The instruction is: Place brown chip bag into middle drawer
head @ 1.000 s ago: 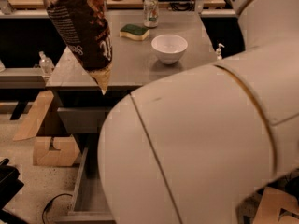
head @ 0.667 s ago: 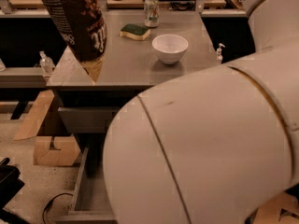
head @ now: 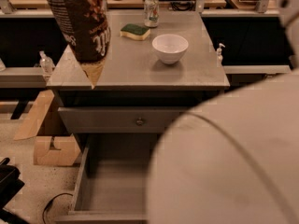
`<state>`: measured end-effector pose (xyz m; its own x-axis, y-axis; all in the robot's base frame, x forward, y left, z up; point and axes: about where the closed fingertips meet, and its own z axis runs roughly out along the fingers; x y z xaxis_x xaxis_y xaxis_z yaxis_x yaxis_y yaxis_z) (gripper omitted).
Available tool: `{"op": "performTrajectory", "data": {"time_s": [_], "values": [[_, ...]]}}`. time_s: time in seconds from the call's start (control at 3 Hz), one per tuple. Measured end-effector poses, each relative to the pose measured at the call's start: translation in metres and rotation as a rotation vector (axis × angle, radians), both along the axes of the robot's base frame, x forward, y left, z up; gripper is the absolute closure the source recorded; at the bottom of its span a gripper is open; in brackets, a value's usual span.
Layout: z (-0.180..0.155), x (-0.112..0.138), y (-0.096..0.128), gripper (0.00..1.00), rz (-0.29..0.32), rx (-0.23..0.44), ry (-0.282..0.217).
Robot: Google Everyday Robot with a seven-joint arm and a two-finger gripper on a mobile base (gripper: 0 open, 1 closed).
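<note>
The crinkly dark-brown and tan chip bag point(head: 81, 27) hangs at the upper left of the frame, its tan lower corner in front of the grey table top's point(head: 140, 69) left edge, about where it was 0.7 s ago. The gripper is above the bag, shut and holding it. The bulky white robot arm point(head: 233, 171) has drawn back to the lower right, uncovering the shut grey drawer front point(head: 107, 120) with its knob and the open grey metal middle drawer point(head: 117, 190) at the bottom. The white bowl point(head: 170, 48) has not moved.
</note>
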<state>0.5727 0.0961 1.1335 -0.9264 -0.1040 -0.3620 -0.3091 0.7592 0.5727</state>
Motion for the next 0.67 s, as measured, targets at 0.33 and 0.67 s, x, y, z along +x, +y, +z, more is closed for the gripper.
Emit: {"op": "performTrajectory", "data": {"time_s": [0.33, 0.67], "values": [[0.012, -0.058, -0.029, 1.00, -0.061, 0.113, 0.030], [0.027, -0.124, -0.068, 1.00, -0.092, 0.239, 0.023]]}}
